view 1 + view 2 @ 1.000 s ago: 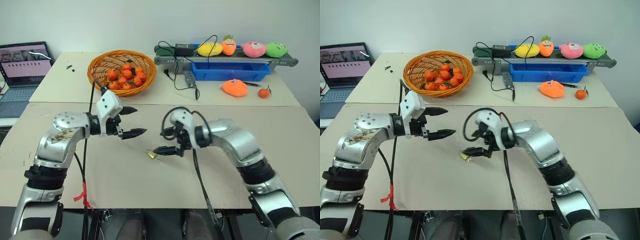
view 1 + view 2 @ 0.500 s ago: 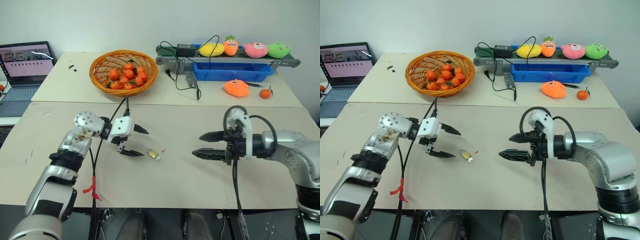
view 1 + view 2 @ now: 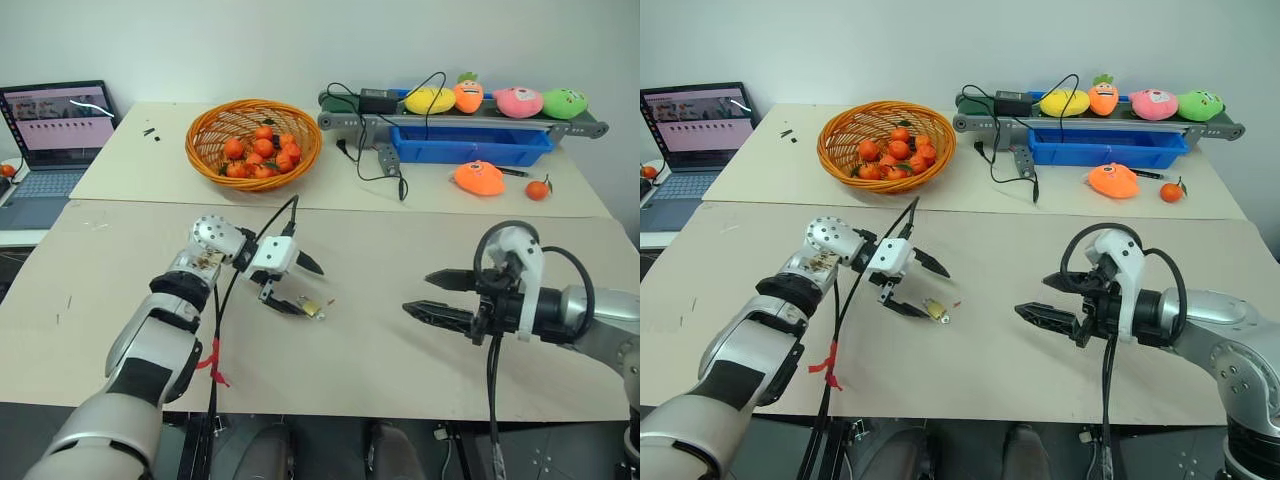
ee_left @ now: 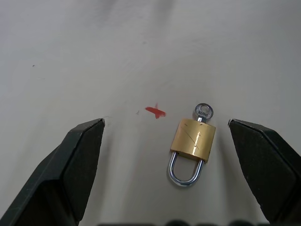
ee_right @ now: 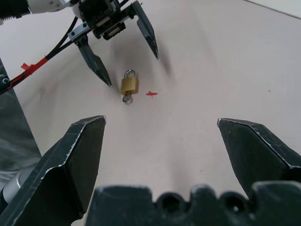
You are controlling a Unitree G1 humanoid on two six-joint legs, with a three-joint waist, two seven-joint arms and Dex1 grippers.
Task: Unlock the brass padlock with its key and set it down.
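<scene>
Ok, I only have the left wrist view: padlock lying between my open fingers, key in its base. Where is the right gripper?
Observer: The right gripper hovers open well to the right of the brass padlock, holding nothing.
Operator: Is my left gripper touching the lock?
Observer: The left gripper is open around it; contact I cannot tell.
Operator: Anything else close by?
Observer: On the table, just a small red mark beside the padlock; the basket of oranges sits far behind.

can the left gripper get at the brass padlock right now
Probably yes. The left gripper is open, its fingers either side of the brass padlock lying flat on the table, with nothing between them.
</scene>
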